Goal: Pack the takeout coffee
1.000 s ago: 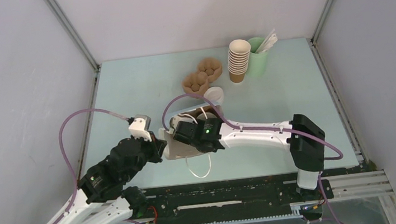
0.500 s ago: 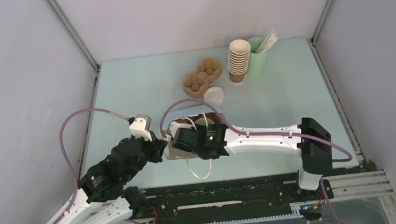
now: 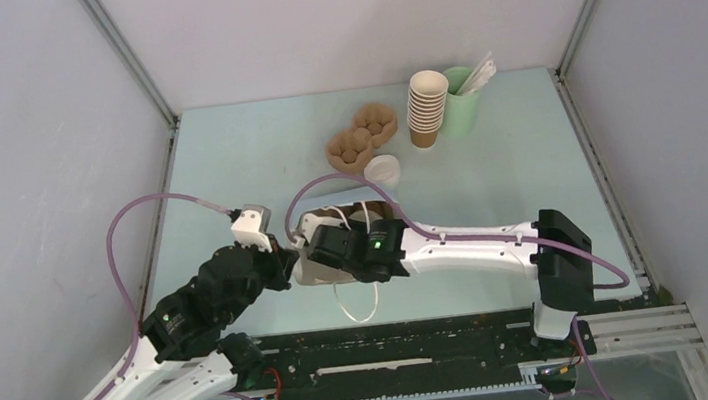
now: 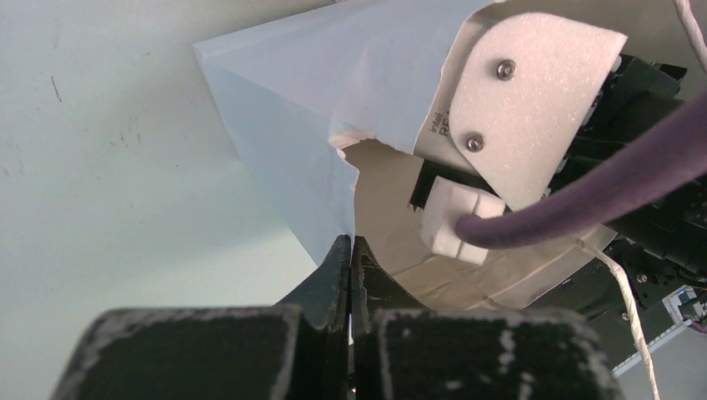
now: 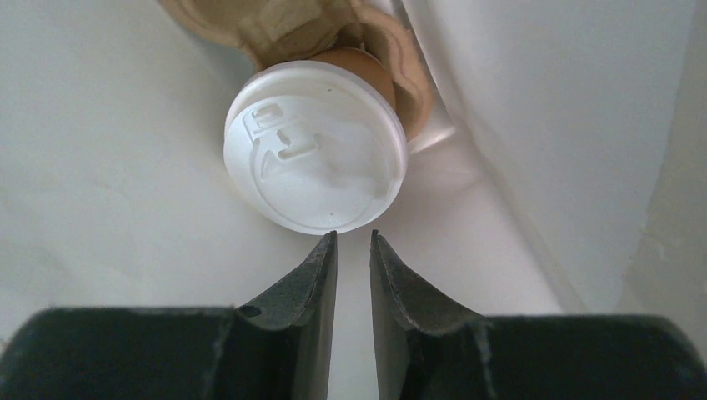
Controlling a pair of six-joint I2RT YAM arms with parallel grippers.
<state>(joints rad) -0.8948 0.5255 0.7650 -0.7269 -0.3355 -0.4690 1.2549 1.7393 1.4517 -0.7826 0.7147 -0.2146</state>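
Two arms meet low over the front of the tabletop (image 3: 225,164), where a white paper bag (image 3: 306,274) stands upright; its string handle (image 3: 357,305) loops out toward the arm bases. Left fingers (image 4: 343,250) are pressed tight together on the bag's ragged mouth edge, pinching the paper. Right arm (image 3: 476,241) comes in from the right w/ its wrist at the bag's mouth; the left wrist cam shows its white foam plate (image 4: 534,92) & a purple cable (image 4: 600,175) inside the opening. Right fingers (image 5: 331,248) are in the bag, w/ only a narrow gap btwn them & nothing gripped. Takeout coffee (image 5: 315,158) lies on its side in the bag just beyond those tips, white lid facing the cam & brown cup body behind it; lid rim is v. close to the tips, contact can't be told. Cup body sits against a brown pulp carrier (image 5: 283,21) deeper in the bag. Farther back, apart from the bag: a round white lid (image 3: 382,170), can't tell if a cup is under it, then two more pulp carriers (image 3: 361,137) side by side. At the far right, a tall stack of brown cups (image 3: 427,106) stands just beside a pale green cup (image 3: 461,102) w/ white sticks.
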